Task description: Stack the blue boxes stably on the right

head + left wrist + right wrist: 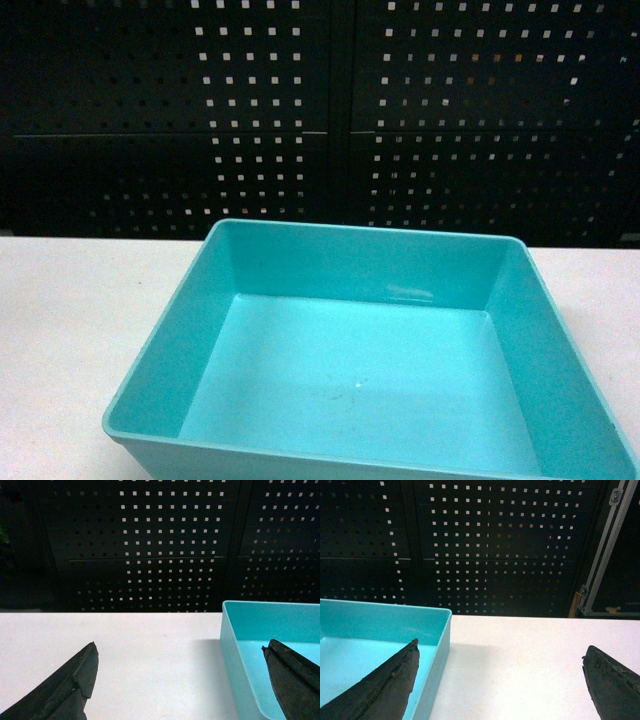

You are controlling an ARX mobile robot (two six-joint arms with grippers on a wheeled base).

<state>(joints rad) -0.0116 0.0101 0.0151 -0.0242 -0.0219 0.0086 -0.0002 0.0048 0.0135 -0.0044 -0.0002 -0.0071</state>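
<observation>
Turquoise tub (370,380) on white table (70,330), left gripper (180,680) and right gripper (500,680) jaws wide, clear of its side walls

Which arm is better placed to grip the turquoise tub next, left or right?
Neither clearly. Both open grippers are clear of the turquoise tub, neither astride a wall. A two-arm lift seems likely.

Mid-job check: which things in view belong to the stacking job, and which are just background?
Job:
- turquoise tub, empty, on the white table
- left hand, open, clear of the tub
- right hand, open, clear of the tub

Background:
- black perforated panel
- metal-edged case, far right

No dark-blue crate in view.
</observation>
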